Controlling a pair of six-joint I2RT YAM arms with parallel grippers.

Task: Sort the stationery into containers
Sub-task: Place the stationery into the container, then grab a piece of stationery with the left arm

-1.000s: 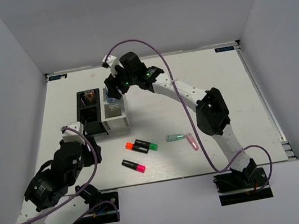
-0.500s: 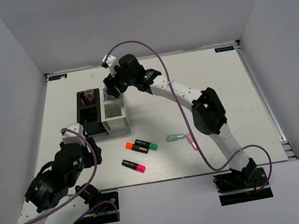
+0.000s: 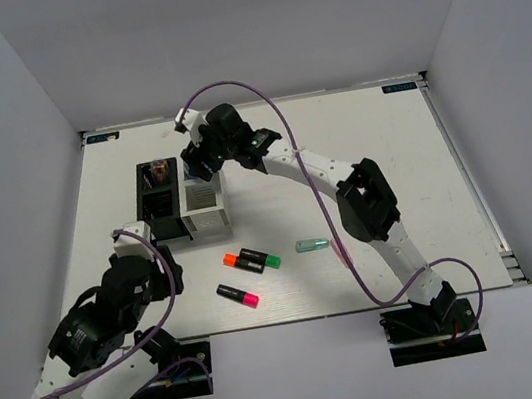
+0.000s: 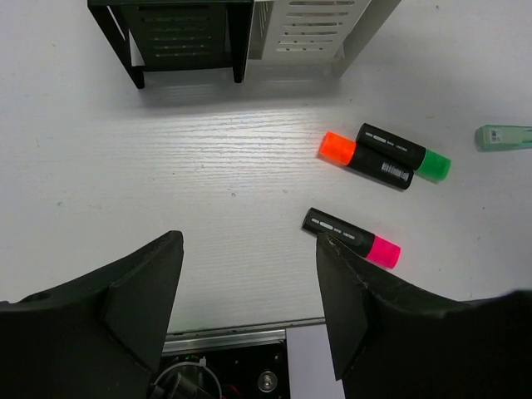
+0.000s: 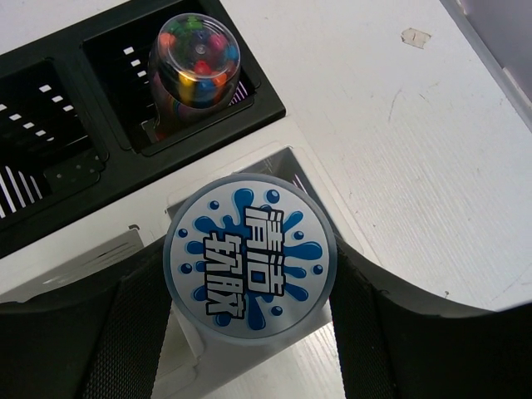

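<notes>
My right gripper [image 3: 201,162] is shut on the blue-white roll [image 5: 249,258] and holds it just above the far compartment of the white organiser [image 3: 204,209], whose rim shows in the right wrist view [image 5: 287,158]. The black organiser [image 3: 160,201] stands left of it and holds a clear tube of coloured pieces [image 5: 193,71]. My left gripper [image 4: 249,283] is open and empty above the near left of the table. The orange marker [image 4: 366,160], green marker [image 4: 405,150] and pink marker [image 4: 351,238] lie on the table. A green capsule [image 3: 311,245] and a pink capsule [image 3: 341,251] lie further right.
The table's front edge [image 4: 233,328] runs just below my left gripper. White walls enclose the table on three sides. My right arm [image 3: 368,204] and its purple cable reach across the middle, over the capsules.
My right gripper has moved slightly lower with the roll, staying over the white organiser. The left arm has barely moved.
</notes>
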